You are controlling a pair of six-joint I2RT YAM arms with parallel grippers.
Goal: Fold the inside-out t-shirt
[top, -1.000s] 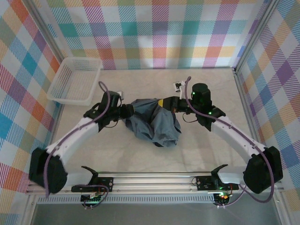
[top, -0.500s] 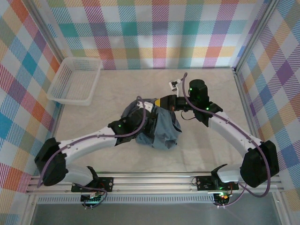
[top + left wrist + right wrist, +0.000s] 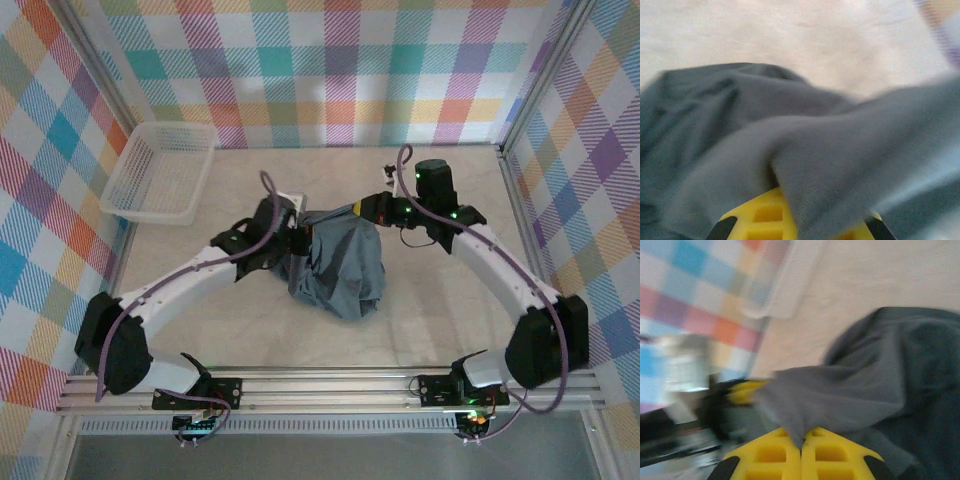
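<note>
With both sets of jaws closed on cloth, I hold the t-shirt bunched mid-scene on the table. The left gripper pinches its left edge and the right gripper its far edge, likely to spread it flat.

The slate blue-grey t-shirt, bunched and wrinkled, lies at the middle of the table, its far edge pulled taut, its bulk sagging nearward
</note>
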